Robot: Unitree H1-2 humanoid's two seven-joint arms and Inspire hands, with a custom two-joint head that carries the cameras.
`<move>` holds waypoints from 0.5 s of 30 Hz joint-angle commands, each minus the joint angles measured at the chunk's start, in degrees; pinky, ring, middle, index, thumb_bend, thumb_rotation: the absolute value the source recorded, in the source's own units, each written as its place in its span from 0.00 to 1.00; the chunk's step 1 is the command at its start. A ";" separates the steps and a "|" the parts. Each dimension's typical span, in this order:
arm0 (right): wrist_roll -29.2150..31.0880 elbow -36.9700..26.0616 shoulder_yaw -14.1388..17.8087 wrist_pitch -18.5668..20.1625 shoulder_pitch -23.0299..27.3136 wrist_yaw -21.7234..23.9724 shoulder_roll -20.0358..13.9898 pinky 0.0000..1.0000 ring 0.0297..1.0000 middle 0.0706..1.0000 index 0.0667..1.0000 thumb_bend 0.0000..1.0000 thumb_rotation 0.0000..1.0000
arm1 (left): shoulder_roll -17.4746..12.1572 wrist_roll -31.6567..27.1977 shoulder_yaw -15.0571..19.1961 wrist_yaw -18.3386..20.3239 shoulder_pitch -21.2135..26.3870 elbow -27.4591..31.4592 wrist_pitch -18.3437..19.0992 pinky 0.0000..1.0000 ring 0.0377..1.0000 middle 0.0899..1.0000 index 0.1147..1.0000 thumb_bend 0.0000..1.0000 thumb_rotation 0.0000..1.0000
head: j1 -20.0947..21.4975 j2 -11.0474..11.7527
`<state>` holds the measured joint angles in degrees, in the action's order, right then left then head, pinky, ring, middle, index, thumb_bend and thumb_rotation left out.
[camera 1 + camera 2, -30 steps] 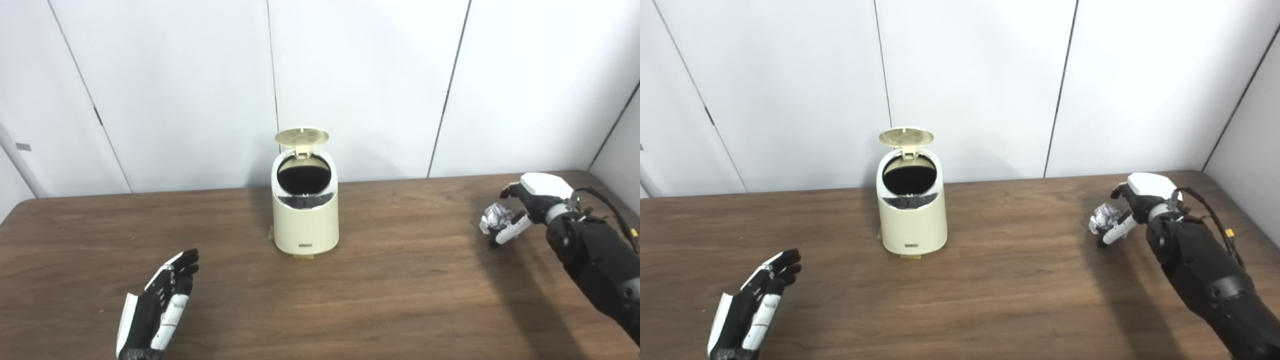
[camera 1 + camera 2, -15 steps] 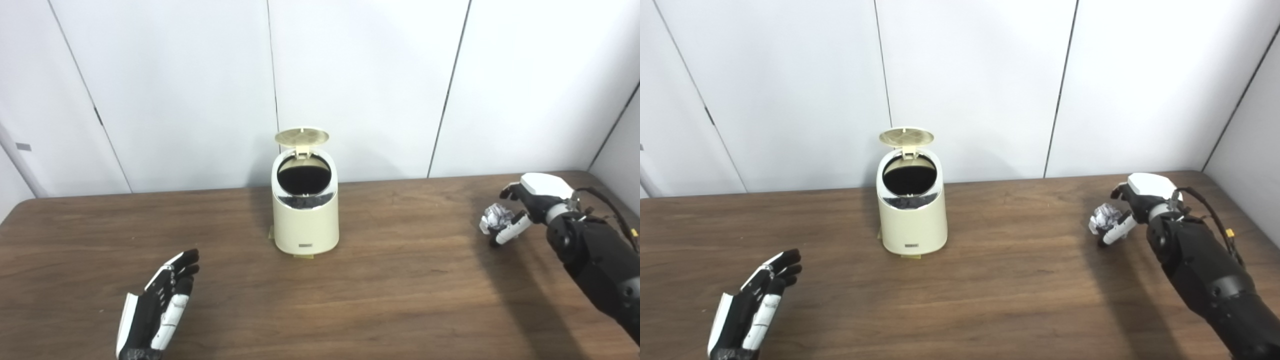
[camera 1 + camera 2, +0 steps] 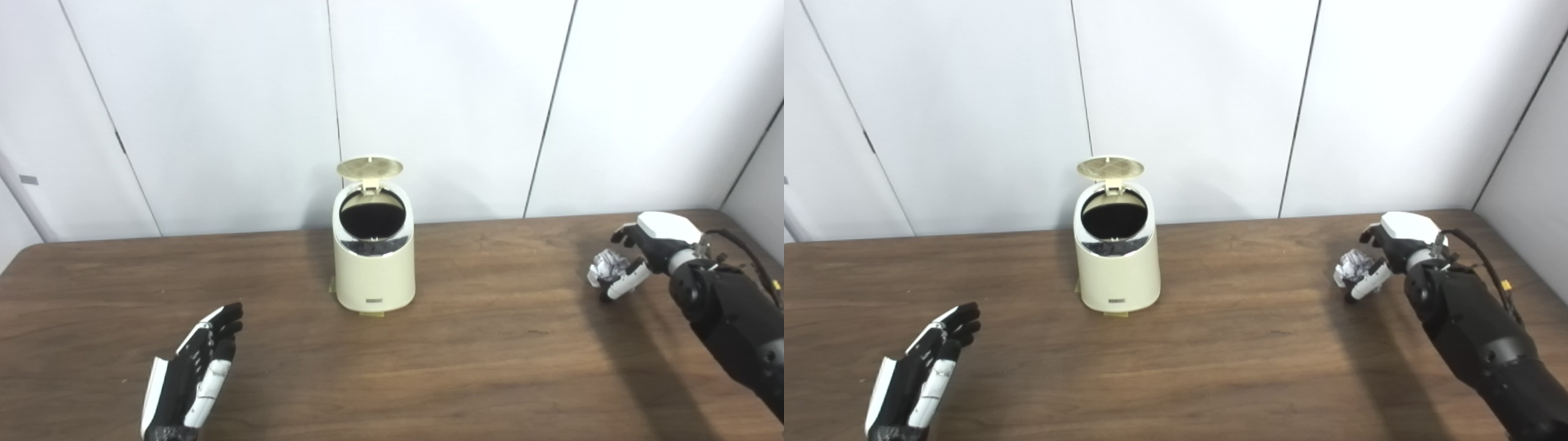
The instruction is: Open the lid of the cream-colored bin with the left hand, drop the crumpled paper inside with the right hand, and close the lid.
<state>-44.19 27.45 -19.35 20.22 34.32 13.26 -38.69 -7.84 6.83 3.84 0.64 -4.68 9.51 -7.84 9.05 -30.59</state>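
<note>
I noted the lid (image 3: 370,166) up on the bin (image 3: 373,269), my right hand (image 3: 637,257) still part open around the paper (image 3: 606,266), left hand (image 3: 190,373) spread, empty, clear over the counter (image 3: 490,343).

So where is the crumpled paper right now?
The crumpled paper is far right on the table, at the right hand's fingers, well right of the open bin.

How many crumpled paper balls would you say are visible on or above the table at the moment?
1. The crumpled paper sits at the right hand's fingers near the table's right side. The bin stands open, its interior dark, so any inside would be hidden.
</note>
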 commanded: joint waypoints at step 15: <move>-0.59 -1.92 -0.09 0.99 -0.49 1.64 -1.93 0.76 0.79 0.80 0.79 0.83 0.20 | 0.04 -0.26 -0.25 -0.46 1.13 0.99 -1.60 0.82 0.80 0.82 0.83 0.72 0.86 | -0.06 -0.10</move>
<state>-43.88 25.16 -19.44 20.37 33.96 14.28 -38.69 -7.83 6.78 3.63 0.55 -4.68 9.48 -7.87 8.96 -30.67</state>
